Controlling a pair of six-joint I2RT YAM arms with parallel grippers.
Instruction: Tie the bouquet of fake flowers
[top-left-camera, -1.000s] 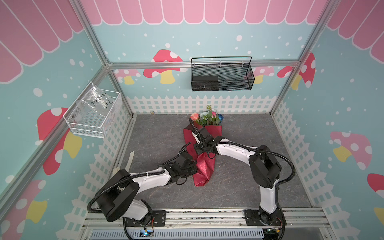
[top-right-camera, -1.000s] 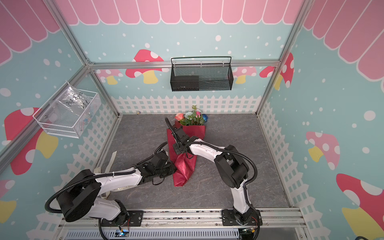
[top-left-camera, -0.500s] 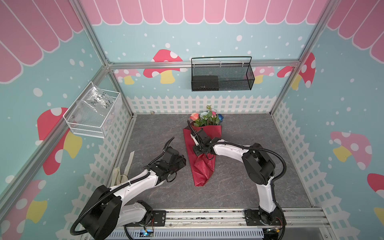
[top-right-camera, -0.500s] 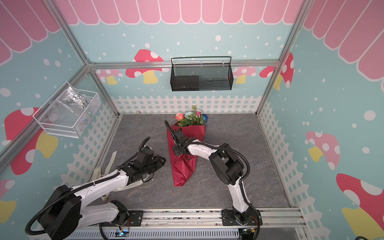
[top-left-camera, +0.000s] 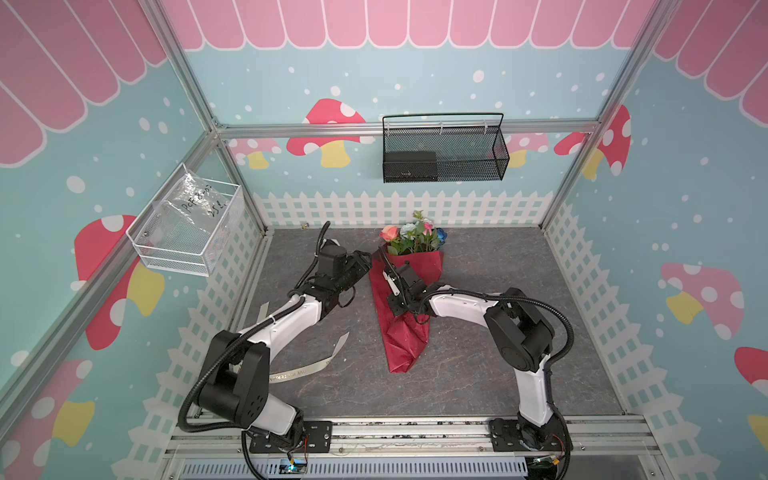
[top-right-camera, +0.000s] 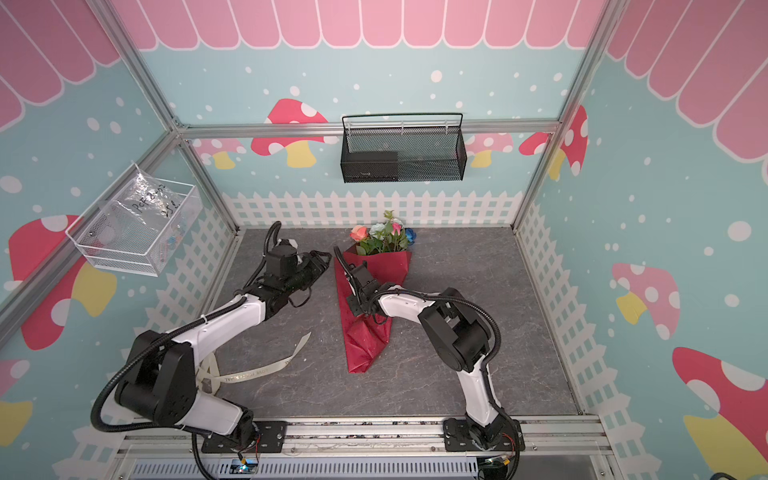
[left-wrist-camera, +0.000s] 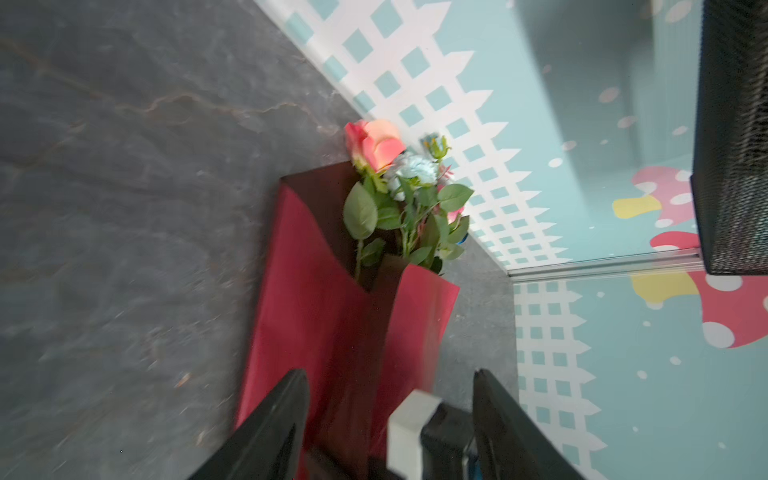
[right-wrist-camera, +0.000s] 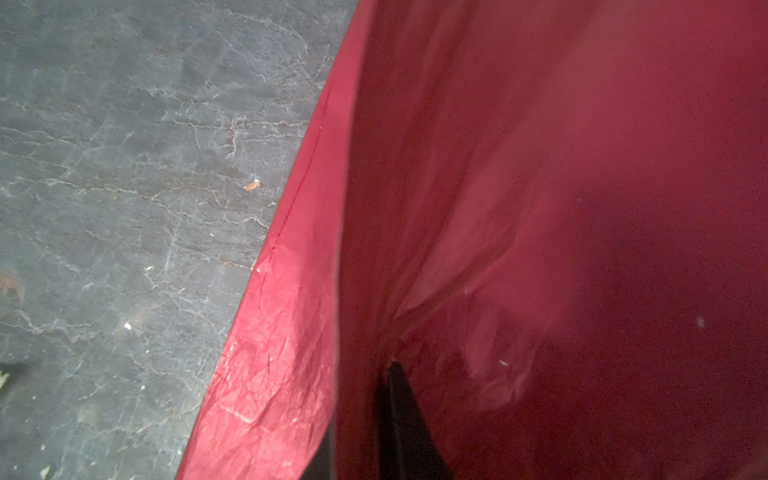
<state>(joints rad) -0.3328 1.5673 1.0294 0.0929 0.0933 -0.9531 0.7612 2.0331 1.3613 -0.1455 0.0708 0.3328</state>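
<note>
On the grey stone-patterned bench (top-left-camera: 498, 311), the bouquet of fake flowers (top-left-camera: 411, 245) lies flat near the middle. Its heads point toward the white picket-fence back wall and its pointed foot toward the robot's bases. Shiny red wrapping paper (top-left-camera: 405, 345) is folded round the stems like a long cone. A salmon-orange rose (left-wrist-camera: 376, 145), a pale blue cluster and green leaves poke out of the open end.

The right fingers (right-wrist-camera: 403, 415) rest on the middle of the cone, pinched together on a pucker of the red paper, with creases running to the tip. The left fingers (left-wrist-camera: 270, 428) stand apart, gripping no part of it. In both top views they sit just beside the upper left edge of the wrap, pointing toward it; whether they touch the paper I cannot tell.

A cream lettered ribbon (top-left-camera: 316, 368) lies loose in a curl on the bench near the left arm's elbow, well apart from the bouquet. A black wire-mesh basket (top-left-camera: 442, 153) hangs on the back wall. A white wire basket (top-left-camera: 187, 232) holding a clear plastic bag hangs on the left wall.
</note>
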